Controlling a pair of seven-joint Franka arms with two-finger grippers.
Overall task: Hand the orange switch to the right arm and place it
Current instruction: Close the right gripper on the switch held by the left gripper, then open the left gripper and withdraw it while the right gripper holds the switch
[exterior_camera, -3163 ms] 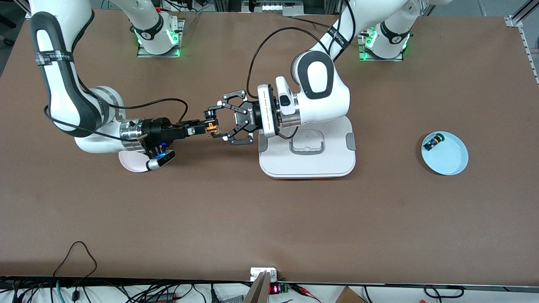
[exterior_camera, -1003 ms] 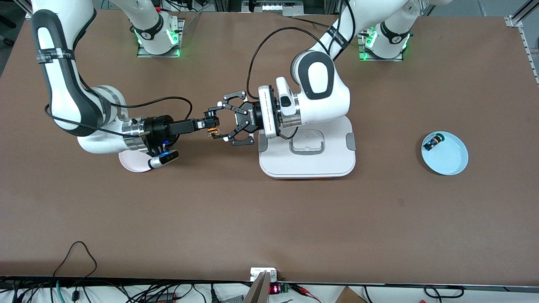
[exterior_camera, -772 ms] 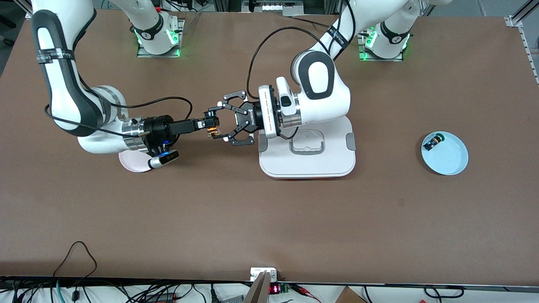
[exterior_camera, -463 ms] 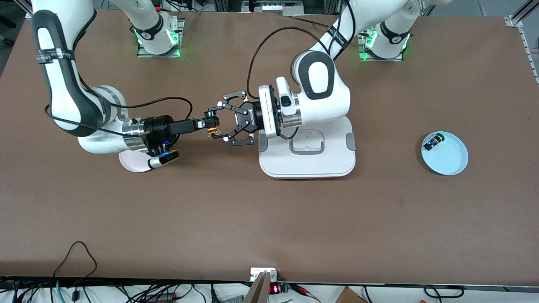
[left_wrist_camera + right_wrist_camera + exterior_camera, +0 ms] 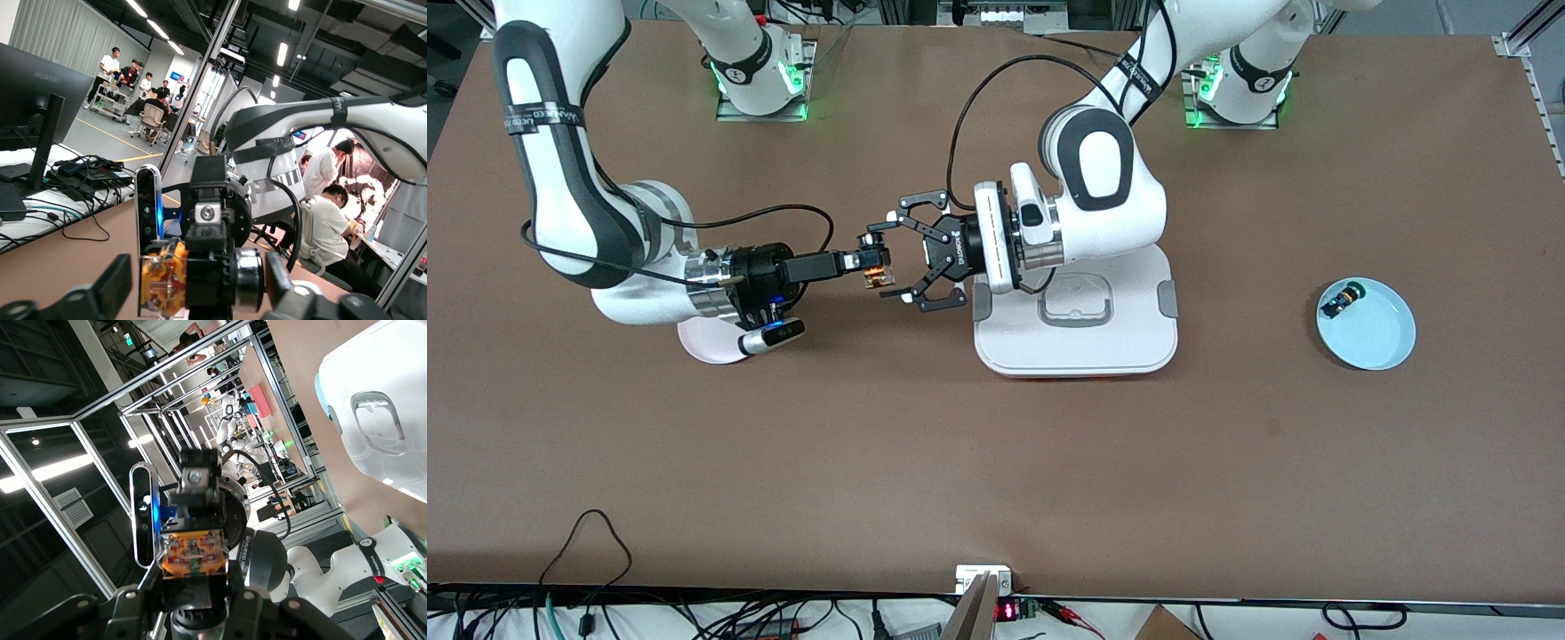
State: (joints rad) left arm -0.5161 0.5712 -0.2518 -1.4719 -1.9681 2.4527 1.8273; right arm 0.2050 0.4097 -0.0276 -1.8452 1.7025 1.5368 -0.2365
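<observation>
Both arms meet in mid-air over the bare brown table (image 5: 960, 462), between the pink plate (image 5: 703, 345) and the white lidded box (image 5: 1076, 311). The right gripper (image 5: 869, 263) — the slim black pincer on the silver wrist — is clamped on the orange switch (image 5: 877, 270), which sticks out just past its fingertips. In the left wrist view the switch (image 5: 162, 279) shows its copper-coloured side, held against the tip of that pincer, with its camera's blue light glowing just beside it.

The left gripper (image 5: 896, 257), the wide linkage one, has its jaws spread apart, one fingertip on each side of the switch and clear of it as far as the front view shows. So the switch sits in the gap between the released left fingers (image 5: 891, 217) while it's pinched only by the right ones. In the right wrist view the switch (image 5: 193, 553) faces the camera, orange face with a small green spot, gripped at the end of the pincer.

Pink plate lies under the right wrist. Well apart from both grippers, toward the left arm's end of the table, a light blue plate (image 5: 1383, 342) holds a small black switch (image 5: 1338, 302) with blue and green bits.
</observation>
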